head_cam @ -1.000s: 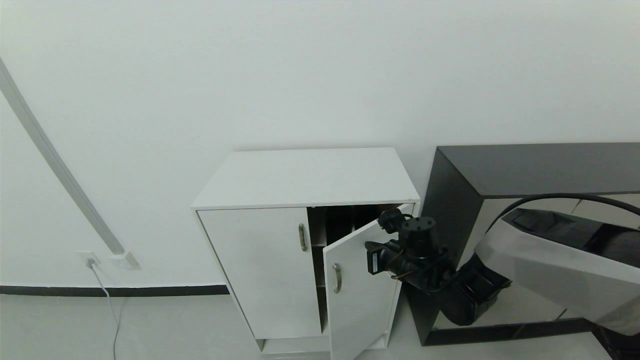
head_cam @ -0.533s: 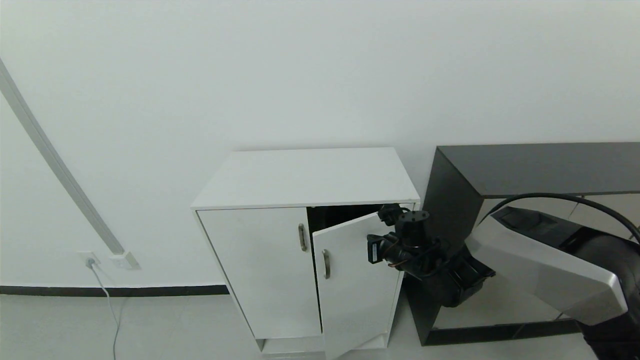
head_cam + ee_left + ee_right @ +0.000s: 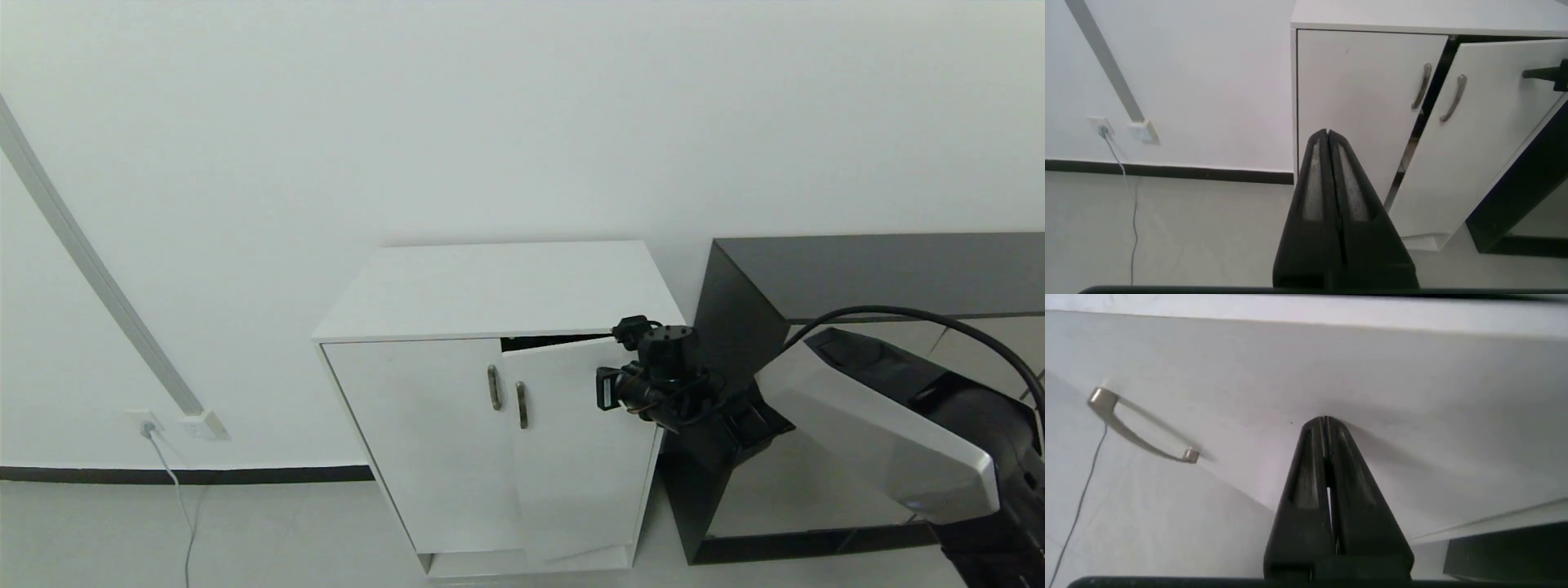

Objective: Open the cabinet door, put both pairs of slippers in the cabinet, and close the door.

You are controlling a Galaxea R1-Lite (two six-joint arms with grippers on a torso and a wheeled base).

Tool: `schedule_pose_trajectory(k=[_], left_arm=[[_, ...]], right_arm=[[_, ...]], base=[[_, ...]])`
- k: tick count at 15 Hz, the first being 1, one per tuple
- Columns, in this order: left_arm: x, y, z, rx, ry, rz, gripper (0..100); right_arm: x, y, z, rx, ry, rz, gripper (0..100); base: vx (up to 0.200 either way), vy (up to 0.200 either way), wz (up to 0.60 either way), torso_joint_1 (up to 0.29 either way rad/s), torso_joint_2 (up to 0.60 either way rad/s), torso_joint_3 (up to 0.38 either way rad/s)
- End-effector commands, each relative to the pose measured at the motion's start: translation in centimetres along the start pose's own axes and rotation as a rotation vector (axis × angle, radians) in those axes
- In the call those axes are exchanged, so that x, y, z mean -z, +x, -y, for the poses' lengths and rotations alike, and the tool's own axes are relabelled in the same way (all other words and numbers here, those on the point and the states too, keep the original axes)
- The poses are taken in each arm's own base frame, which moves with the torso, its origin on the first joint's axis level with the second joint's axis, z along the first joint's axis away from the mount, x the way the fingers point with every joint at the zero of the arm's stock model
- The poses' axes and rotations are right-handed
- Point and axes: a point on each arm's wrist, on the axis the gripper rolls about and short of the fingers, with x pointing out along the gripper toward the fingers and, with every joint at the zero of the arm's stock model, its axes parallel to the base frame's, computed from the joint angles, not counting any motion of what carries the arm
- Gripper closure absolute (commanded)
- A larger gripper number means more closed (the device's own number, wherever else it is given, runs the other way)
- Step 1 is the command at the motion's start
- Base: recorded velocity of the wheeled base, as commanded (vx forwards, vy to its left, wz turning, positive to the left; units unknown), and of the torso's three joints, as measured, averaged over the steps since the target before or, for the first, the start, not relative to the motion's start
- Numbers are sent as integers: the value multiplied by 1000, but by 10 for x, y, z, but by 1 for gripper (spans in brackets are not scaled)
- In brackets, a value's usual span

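The white cabinet [image 3: 498,286] stands against the wall with its left door [image 3: 416,441] closed. Its right door [image 3: 571,465] is slightly ajar, with a thin dark gap along its top edge. My right gripper [image 3: 614,392] is shut, and its tip [image 3: 1327,421] presses on the right door's outer face, near the hinge side and away from the metal handle [image 3: 1143,429]. My left gripper [image 3: 1327,135] is shut and empty; it is held high above the floor, some way in front of the cabinet [image 3: 1372,98]. The inside of the cabinet is hidden.
A dark, glossy-sided cabinet [image 3: 857,273] stands directly to the right of the white one. On the left, a wall socket with a hanging cord [image 3: 148,426] and a slanted conduit [image 3: 90,261] run along the wall. Open floor [image 3: 1167,229] lies in front.
The right door swung from about half open to almost closed, with my right gripper following it in toward the cabinet.
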Motion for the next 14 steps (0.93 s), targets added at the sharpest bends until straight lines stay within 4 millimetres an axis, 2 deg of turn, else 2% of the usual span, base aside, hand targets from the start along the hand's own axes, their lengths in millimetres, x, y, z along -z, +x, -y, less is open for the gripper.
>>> schedule_pose_trajectory(k=[1, 5, 14], left_arm=[[0, 0, 0, -1, 0, 0, 100], [0, 0, 0, -1, 0, 0, 100], [0, 0, 0, -1, 0, 0, 100]], right_arm=[[-3, 3, 4, 8, 3, 9, 100], [-10, 7, 8, 17, 6, 13, 100], [-10, 8, 10, 20, 6, 15, 100]], base=[[0, 0, 0, 0, 0, 0], [0, 0, 0, 0, 0, 0], [0, 0, 0, 0, 0, 0]])
